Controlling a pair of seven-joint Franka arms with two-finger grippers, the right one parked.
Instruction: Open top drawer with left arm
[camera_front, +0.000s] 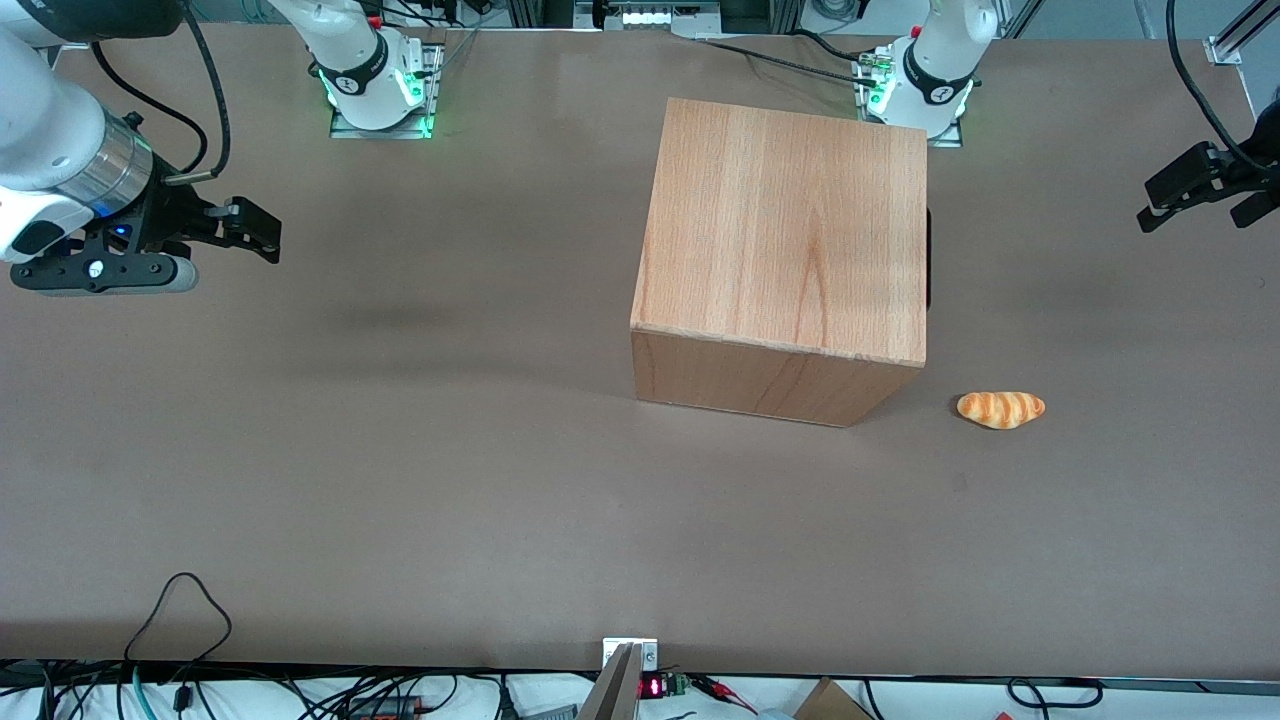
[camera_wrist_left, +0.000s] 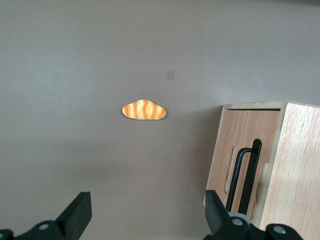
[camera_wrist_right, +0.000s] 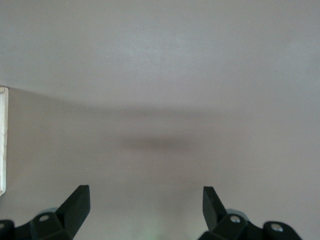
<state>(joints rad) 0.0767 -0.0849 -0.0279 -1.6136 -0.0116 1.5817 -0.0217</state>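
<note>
The wooden cabinet (camera_front: 790, 240) stands in the middle of the table, and its front faces the working arm's end. The top drawer's front panel (camera_wrist_left: 243, 127) sits flush in the cabinet, shut. Its long black bar handle (camera_wrist_left: 249, 175) shows only as a thin dark edge (camera_front: 928, 258) in the front view. My left gripper (camera_front: 1150, 204) hovers above the table in front of the drawer, well apart from the handle. It is open (camera_wrist_left: 147, 215), with only bare table between the fingers.
A toy croissant (camera_front: 1000, 409) (camera_wrist_left: 144, 110) lies on the brown table (camera_front: 400, 450), nearer the front camera than the gripper and close to the cabinet's front corner. The working arm's base (camera_front: 925, 80) stands beside the cabinet, farther from the front camera.
</note>
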